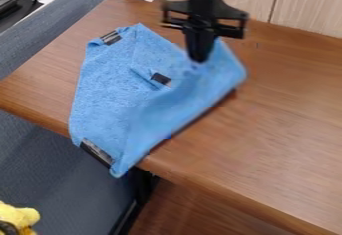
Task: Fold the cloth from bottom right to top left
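Observation:
The black gripper (198,54) points down at the upper right part of the blue cloth (110,91), with its tip against the fabric. Around the gripper the cloth is raised and bends over, its right side forming a slanted fold down to the lower left. Dark patches show at the cloth's upper left corner, near its middle and at its bottom left edge. The bottom corner hangs a little past the table's front edge. How the fingers stand on the fabric is hidden.
The brown wooden table (280,124) extends to the right of the cloth. A pale wood panel (307,9) stands behind it. A yellow object (20,216) is at the bottom left, below table level.

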Available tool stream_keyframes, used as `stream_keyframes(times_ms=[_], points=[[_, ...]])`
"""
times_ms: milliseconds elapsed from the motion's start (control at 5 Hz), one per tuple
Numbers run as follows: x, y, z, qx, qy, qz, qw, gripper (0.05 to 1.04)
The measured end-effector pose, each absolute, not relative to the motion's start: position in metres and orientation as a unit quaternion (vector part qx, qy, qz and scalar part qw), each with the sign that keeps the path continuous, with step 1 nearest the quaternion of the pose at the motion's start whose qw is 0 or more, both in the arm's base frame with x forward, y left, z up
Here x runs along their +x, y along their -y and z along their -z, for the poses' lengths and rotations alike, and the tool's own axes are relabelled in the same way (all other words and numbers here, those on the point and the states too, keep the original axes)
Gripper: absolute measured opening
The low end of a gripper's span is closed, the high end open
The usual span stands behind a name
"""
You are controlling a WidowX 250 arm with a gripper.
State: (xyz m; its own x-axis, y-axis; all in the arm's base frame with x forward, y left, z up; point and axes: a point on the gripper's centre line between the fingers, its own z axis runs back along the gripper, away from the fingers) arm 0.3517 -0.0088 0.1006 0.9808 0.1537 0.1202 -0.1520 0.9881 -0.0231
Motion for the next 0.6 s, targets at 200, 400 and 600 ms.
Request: stream_keyframes(times_ms=[200, 400, 600], points=[[0.359, -0.016, -0.080, -0.017, 0.045, -0.099, 0.994, 0.078], [0.363, -0.035, -0.058, -0.014, 0.028, -0.122, 0.992, 0.097], [0.364, -0.039, -0.051, -0.012, 0.011, -0.120, 0.993, 0.269]])
